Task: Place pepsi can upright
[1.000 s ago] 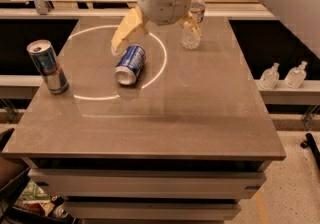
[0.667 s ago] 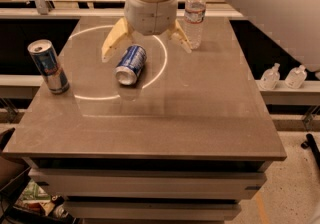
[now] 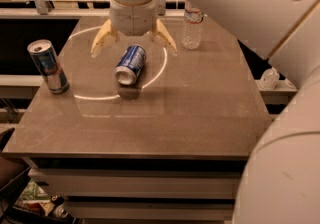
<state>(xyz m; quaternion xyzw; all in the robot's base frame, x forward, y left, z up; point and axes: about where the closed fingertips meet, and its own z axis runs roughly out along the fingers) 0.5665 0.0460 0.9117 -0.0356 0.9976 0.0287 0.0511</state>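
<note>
The pepsi can [image 3: 130, 64], dark blue with white markings and silver ends, lies on its side near the middle back of the grey table [image 3: 165, 118]. My gripper [image 3: 133, 46] hangs just behind and above it, open, with its two cream fingers [image 3: 102, 39] spread wide to either side of the can's far end. It holds nothing and does not touch the can.
A taller slim silver-blue can [image 3: 48, 66] stands upright at the table's left edge. A clear water bottle [image 3: 192, 27] stands at the back right. A bright ring of light lies on the table around the can. My white arm fills the right side.
The gripper has swung left and turned, so both fingers now straddle the pepsi can's far end. The can has not moved.
</note>
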